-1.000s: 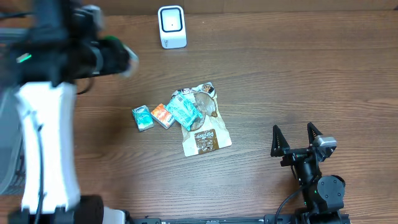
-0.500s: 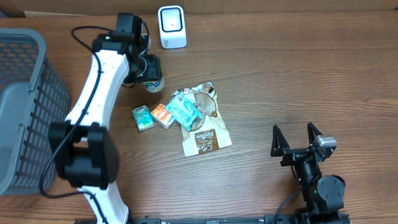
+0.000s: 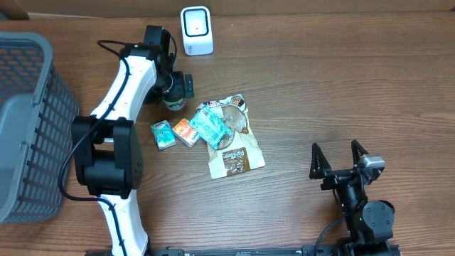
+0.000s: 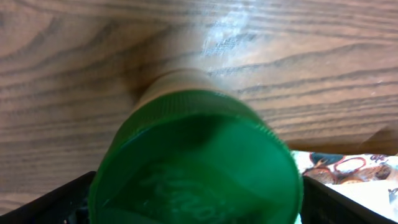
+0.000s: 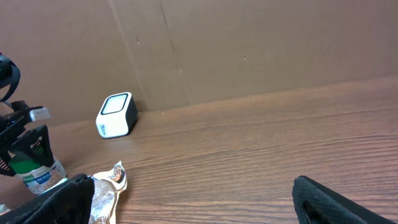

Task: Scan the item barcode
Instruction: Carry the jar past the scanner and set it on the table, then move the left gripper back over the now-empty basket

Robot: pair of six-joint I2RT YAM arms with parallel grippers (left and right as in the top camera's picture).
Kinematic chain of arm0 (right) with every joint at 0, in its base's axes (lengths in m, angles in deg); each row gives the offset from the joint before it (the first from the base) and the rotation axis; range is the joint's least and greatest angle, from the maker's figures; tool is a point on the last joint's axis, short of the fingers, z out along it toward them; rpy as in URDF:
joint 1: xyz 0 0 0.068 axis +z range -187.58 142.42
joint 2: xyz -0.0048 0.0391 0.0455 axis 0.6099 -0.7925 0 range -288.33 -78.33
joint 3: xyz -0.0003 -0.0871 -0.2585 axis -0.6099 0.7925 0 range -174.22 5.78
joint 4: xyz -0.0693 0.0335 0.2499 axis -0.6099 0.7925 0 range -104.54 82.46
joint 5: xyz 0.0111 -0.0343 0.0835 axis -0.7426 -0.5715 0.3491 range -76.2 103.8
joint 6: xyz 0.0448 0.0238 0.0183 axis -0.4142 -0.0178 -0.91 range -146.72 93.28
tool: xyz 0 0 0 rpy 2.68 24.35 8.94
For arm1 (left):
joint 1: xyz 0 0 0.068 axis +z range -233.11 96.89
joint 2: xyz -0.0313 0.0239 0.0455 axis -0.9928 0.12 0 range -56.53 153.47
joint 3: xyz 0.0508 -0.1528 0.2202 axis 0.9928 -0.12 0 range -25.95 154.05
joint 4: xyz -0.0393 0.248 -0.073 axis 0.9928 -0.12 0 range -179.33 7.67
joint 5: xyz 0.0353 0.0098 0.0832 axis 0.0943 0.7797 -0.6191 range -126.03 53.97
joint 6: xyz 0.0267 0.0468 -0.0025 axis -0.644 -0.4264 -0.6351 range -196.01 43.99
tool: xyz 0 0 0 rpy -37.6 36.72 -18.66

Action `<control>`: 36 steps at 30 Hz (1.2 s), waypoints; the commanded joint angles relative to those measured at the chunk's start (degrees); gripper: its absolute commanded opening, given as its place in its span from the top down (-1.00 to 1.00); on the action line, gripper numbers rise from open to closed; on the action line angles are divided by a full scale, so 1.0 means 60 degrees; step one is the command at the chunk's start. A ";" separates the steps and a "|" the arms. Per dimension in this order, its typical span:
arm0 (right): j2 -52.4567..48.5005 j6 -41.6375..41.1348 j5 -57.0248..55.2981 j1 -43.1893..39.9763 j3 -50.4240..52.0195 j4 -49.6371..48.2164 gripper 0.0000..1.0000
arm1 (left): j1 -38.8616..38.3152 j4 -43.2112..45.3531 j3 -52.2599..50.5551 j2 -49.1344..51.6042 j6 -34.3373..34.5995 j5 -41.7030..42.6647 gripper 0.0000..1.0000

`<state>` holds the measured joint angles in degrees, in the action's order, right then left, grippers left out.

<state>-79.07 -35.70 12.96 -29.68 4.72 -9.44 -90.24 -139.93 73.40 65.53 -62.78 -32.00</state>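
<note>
- Left gripper (image 3: 174, 87) is over the bottle (image 3: 173, 104), pointing down at it.
- Left wrist view: green cap (image 4: 193, 174) fills the frame, with black fingers (image 4: 43, 202) low on either side of it.
- The fingers sit right at the cap's edges. Can't tell if they press on it or stand just clear, so grip or no grip is unclear.
- Bottle stands upright on the table (image 3: 341, 78), with a pale neck under the cap.
- In the right wrist view its label is white with green print; the text is too small to read.
- Bottle is between the scanner (image 3: 196, 30) and the packet pile. It is near the pile and apart from the scanner.
- Scanner is a white box with a dark window, at the far edge of the table.
- Right gripper (image 3: 340, 158) rests at the near right of the table, well apart from everything. Its jaws are spread wide and nothing is in them.
- Pile, mid table: a pouch (image 3: 234, 155) lies flat with a teal packet (image 3: 211, 126) on its upper part.
- An orange packet (image 3: 186, 132) touches the teal one on its left side.
- A green packet (image 3: 163, 134) is just left of the orange one.
- Grey basket (image 3: 28, 121) is at the far left edge, well apart from the bottle.
</note>
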 commanded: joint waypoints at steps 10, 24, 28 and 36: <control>0.0095 -0.0004 0.0007 -0.0040 0.0098 -0.0076 -1.00 | 0.0368 -0.2047 0.2889 -0.2470 -0.0277 0.0000 -0.99; 0.0095 -0.0004 0.0007 -0.0040 0.0098 -0.0076 -1.00 | 0.3322 -0.4994 0.4754 -0.4375 -0.1013 -0.0004 -0.99; 0.0095 -0.0004 0.0007 -0.0040 0.0098 -0.0076 -1.00 | 0.4725 -0.5155 0.4732 -0.4280 -0.0994 0.0011 -0.99; 0.0095 -0.0004 0.0007 -0.0040 0.0098 -0.0076 -1.00 | 0.5038 -0.5147 0.4728 -0.4280 -0.0998 0.0073 -0.99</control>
<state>-79.07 -35.70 12.96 -29.68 4.72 -9.46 -59.73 -170.73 101.37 40.66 -67.47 -32.02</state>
